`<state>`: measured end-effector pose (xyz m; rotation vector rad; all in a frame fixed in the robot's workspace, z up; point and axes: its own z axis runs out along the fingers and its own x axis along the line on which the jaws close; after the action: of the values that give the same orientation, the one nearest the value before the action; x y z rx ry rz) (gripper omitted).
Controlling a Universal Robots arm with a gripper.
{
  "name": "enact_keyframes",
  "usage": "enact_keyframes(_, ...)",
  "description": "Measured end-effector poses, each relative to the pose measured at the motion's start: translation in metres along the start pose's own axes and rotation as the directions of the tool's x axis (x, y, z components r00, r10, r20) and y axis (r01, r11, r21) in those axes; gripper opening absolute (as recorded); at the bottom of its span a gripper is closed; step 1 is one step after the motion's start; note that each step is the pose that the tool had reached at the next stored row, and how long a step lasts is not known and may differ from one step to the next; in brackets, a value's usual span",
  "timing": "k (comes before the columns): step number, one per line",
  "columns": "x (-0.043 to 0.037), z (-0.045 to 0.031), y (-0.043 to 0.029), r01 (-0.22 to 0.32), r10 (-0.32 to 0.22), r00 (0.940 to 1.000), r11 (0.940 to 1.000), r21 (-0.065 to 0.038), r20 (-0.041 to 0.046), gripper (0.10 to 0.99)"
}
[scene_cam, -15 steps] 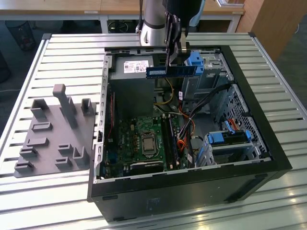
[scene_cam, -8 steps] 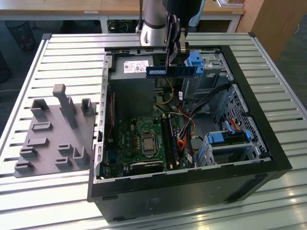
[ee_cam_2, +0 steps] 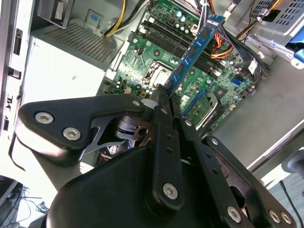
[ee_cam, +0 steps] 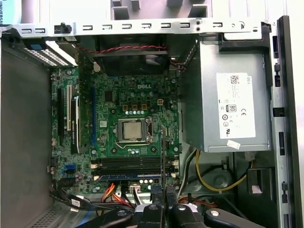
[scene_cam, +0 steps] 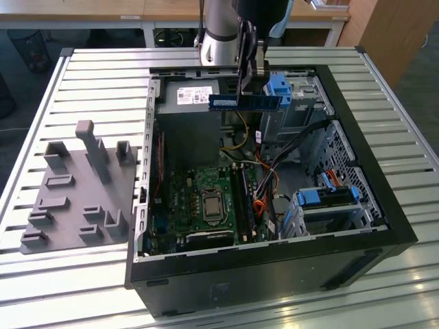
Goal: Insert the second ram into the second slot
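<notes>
My gripper (scene_cam: pixel 245 91) is shut on the second ram (scene_cam: pixel 245 102), a thin blue circuit-board stick held level, high above the open computer case. In the second wrist view the ram (ee_cam_2: pixel 194 52) sticks out from the closed fingertips (ee_cam_2: pixel 160 97) towards the green motherboard (ee_cam_2: pixel 156 57). In the first wrist view the ram (ee_cam: pixel 164 152) shows edge-on as a thin dark line above the gripper (ee_cam: pixel 163 202), crossing the long dark memory slots (ee_cam: pixel 128 164). In the exterior view these slots (scene_cam: pixel 241 199) lie beside the processor socket (scene_cam: pixel 210 205), well below the stick. A blue strip runs along one slot (ee_cam: pixel 128 175).
A grey power supply (ee_cam: pixel 232 104) fills one corner of the case (scene_cam: pixel 274 253). Orange and black cables (scene_cam: pixel 271 181) run next to the slots. Light-blue drive-bay clips (scene_cam: pixel 281 86) (scene_cam: pixel 329 195) sit on the exterior view's right. A grey holder plate (scene_cam: pixel 75 192) lies outside the case.
</notes>
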<state>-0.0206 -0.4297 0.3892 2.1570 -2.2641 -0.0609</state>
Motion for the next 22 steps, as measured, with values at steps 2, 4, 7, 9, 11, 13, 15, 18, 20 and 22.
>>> enact_keyframes(2,0.0,0.0,0.0001,-0.006,0.006,1.0,1.0,0.0,0.0002,0.137)
enact_keyframes(4,0.0,0.0,0.0006,-0.011,0.011,0.9999,0.9999,0.0,0.0005,0.137)
enact_keyframes(7,0.0001,0.0,0.0012,-0.015,0.015,0.9999,0.9999,0.0,0.0006,0.137)
enact_keyframes(9,0.0001,0.0001,0.0013,-0.021,0.021,0.9998,0.9998,0.0,0.0008,0.137)
enact_keyframes(11,0.0001,0.0001,0.0016,-0.027,0.027,0.9996,0.9996,0.0,0.001,0.137)
enact_keyframes(13,0.0001,0.0001,0.0017,-0.035,0.035,0.9994,0.9994,0.001,0.0014,0.137)
enact_keyframes(15,0.0001,0.0001,0.0018,-0.044,0.044,0.999,0.999,0.001,0.0017,0.137)
enact_keyframes(18,0.0001,0.0001,0.0018,-0.055,0.055,0.9985,0.9985,0.001,0.0021,0.137)
enact_keyframes(20,0.0001,0.0001,0.0018,-0.061,0.061,0.9981,0.9981,0.001,0.0024,0.137)
enact_keyframes(22,0.0001,0.0001,0.0019,-0.067,0.067,0.9978,0.9978,0.001,0.0026,0.137)
